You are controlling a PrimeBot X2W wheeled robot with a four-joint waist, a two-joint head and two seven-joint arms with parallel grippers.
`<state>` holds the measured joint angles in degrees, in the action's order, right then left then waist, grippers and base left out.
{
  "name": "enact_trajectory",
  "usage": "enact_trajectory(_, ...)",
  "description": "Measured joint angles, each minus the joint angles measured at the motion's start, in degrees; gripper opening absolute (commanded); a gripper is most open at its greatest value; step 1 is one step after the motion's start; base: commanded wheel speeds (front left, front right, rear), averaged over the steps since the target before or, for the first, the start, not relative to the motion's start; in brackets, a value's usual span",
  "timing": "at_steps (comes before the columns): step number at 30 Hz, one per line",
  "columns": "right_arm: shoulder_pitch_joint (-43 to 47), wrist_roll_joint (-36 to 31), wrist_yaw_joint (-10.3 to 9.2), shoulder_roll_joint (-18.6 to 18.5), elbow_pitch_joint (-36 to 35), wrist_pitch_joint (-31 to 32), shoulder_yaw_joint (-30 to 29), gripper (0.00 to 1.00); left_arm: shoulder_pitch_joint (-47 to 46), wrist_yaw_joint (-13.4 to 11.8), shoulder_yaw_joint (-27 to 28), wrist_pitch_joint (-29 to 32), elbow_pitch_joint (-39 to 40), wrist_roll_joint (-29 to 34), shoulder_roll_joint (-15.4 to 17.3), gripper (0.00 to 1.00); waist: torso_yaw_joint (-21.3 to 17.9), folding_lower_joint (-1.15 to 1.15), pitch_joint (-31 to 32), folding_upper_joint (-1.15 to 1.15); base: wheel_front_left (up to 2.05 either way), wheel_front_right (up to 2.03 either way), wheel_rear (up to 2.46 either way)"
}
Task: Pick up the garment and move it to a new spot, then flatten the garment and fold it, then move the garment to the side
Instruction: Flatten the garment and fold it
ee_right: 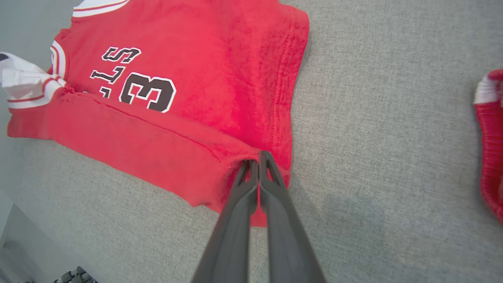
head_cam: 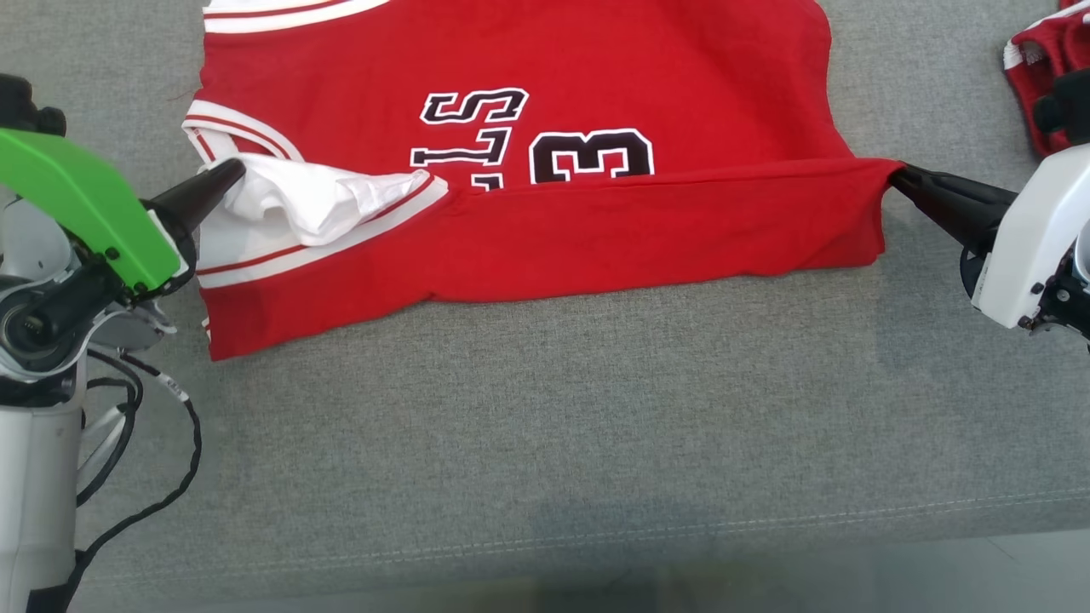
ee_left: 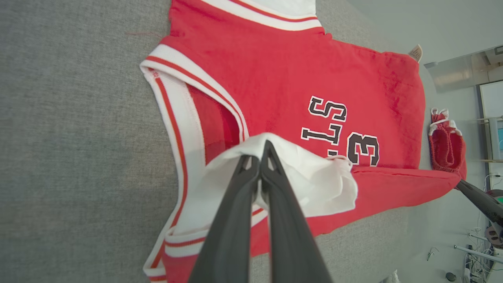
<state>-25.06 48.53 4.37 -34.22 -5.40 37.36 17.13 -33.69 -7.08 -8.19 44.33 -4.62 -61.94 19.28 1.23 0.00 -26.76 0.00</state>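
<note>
The garment is a red jersey with white trim and black lettering, spread on the grey surface, its near edge lifted and folded over toward the far side. My left gripper is shut on the white inner fabric at the garment's left end. In the left wrist view the left gripper pinches that white cloth. My right gripper is shut on the garment's red right corner, seen in the right wrist view where the right gripper bites the hem of the garment. The fold stretches between both grippers.
A second red and white knit piece lies at the far right, also seen as the knit piece in the right wrist view. The grey cushioned surface extends toward me, with a seam and front edge near the bottom.
</note>
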Motion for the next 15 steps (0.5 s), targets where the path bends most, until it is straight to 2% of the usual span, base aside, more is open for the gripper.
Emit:
enact_trajectory(9,-2.44,-1.33,0.07,1.91,3.23,-0.89,1.60,0.00,-2.16,0.00,-0.26,0.00,-4.09,2.90,-2.03,0.00,-0.13,0.00,-0.68,0.00,0.00,0.00,0.00)
enact_trajectory(10,-2.72,-1.75,0.08,2.10,3.60,-1.30,1.68,0.16,-2.32,0.00,-0.33,0.00,-4.43,3.18,-2.13,0.00,-0.14,0.00,-0.71,0.00,0.00,0.00,0.00)
enact_trajectory(11,-3.02,-2.45,0.07,2.37,3.93,-2.18,1.57,0.44,-2.52,0.00,-0.27,-0.10,-4.88,3.59,-2.23,0.07,-0.14,0.00,-0.73,0.00,0.00,0.00,0.00)
enact_trajectory(12,-3.45,-3.09,0.01,2.74,4.25,-3.05,1.37,1.00,-2.80,0.00,-0.26,-0.45,-5.45,4.22,-2.29,0.47,-0.14,0.00,-0.74,0.00,0.00,0.00,0.00)
enact_trajectory(13,-3.97,-3.50,0.01,3.00,4.54,-3.65,1.30,1.00,-3.02,0.00,-0.34,-0.70,-5.60,5.28,-2.27,0.64,-0.14,0.00,-0.73,0.00,0.00,0.00,0.00)
enact_trajectory(14,-4.43,-3.89,-0.01,3.38,4.77,-4.53,1.08,1.00,-3.26,0.00,-0.30,-1.11,-5.82,6.01,-2.29,1.00,-0.15,0.00,-0.71,0.00,0.00,0.00,0.00)
enact_trajectory(15,-4.85,-4.15,-0.25,3.91,5.12,-5.64,0.69,1.00,-3.54,0.00,-0.23,-1.63,-6.23,6.37,-2.30,1.00,-0.16,0.00,-0.65,0.00,0.00,0.00,0.00)
